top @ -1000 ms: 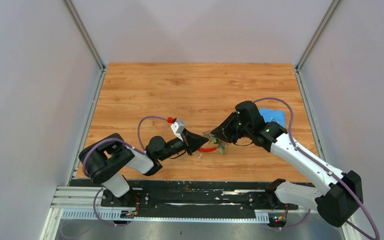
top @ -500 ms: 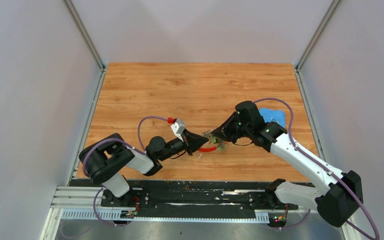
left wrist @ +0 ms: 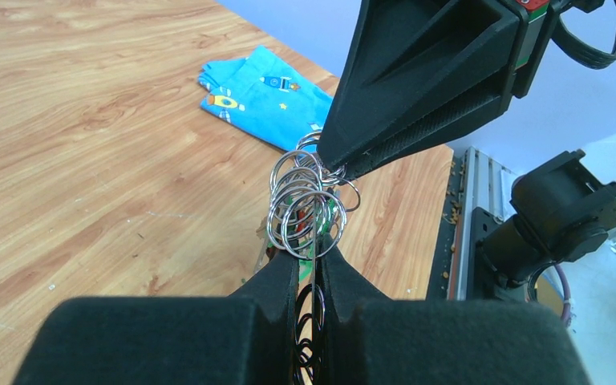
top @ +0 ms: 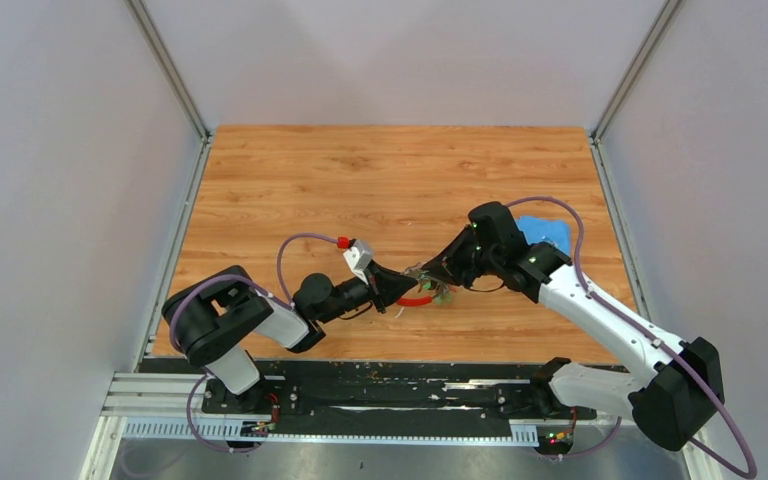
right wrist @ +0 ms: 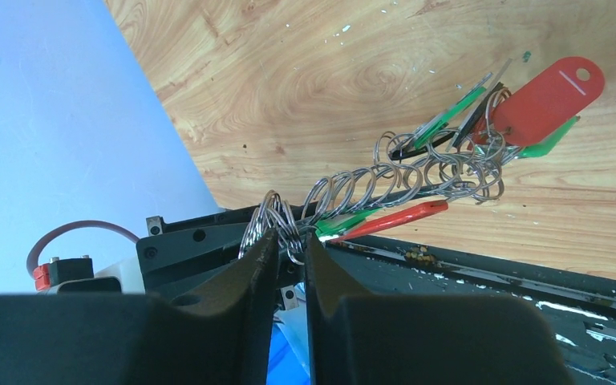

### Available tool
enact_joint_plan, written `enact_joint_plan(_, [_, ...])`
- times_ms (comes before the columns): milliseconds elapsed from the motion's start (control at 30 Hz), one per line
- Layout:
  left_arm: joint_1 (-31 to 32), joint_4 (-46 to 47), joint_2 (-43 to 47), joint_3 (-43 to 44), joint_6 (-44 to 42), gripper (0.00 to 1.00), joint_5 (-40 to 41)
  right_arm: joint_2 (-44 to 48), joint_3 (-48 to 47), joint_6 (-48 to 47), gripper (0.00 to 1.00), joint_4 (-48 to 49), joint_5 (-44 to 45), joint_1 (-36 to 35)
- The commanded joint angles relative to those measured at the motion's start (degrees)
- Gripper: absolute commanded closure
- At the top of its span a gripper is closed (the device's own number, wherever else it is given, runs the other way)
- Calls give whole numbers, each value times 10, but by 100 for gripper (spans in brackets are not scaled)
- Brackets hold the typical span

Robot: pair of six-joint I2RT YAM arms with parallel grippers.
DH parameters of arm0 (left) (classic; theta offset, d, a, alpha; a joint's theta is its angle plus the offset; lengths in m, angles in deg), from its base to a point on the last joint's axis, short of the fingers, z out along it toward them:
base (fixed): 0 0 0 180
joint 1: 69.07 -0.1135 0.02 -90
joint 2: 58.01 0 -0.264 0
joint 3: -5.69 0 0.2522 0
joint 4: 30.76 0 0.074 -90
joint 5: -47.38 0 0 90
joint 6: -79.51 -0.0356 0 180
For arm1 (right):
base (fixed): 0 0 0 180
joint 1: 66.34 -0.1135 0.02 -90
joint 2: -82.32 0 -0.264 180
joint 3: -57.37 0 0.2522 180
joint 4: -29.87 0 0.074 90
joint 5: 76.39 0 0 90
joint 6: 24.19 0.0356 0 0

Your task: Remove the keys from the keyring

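Silver wire is the whole problem here: the keyring [right wrist: 401,183] reads as a chain of linked split rings, bunched at one end and trailing off at the other. It sits left of the blue cloth [top: 546,232] and well apart from it, on the side toward the left arm. The left fingers [left wrist: 311,269] are closed to a slit, with ring wire pinched between the tips. The right fingers [right wrist: 291,245] are also nearly closed on a couple of rings in the same bunch, just beside the left pair. So both grips are on one end of the chain, close together. The keys [right wrist: 449,108] are green-headed, plus at least one red. They all look threaded on: most hang at the chain's far end next to a red tag [right wrist: 544,98], and one green and one red sit partway along. I can't tell whether that far end rests on the table [top: 360,180] or hangs clear of it. No loose key shows on the wood between the bundle and the cloth, or anywhere else in view. My read is that nothing is off yet. Both grips are set, but I can't make out any ring pried open; it's too fine and tangled to be sure. Every key remains to be worked round its ring and slid off, one at a time. The main risk is thin wire slipping out of the tips.
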Motion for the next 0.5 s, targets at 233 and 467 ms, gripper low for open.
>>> enact_joint_plan(233, [4,41,-9,6,-18,100,15,7,8,24,78,-26,-10,-2])
enact_joint_plan(467, [5,42,-5,4,-19,100,17,4,22,32,73,-21,-17,-4])
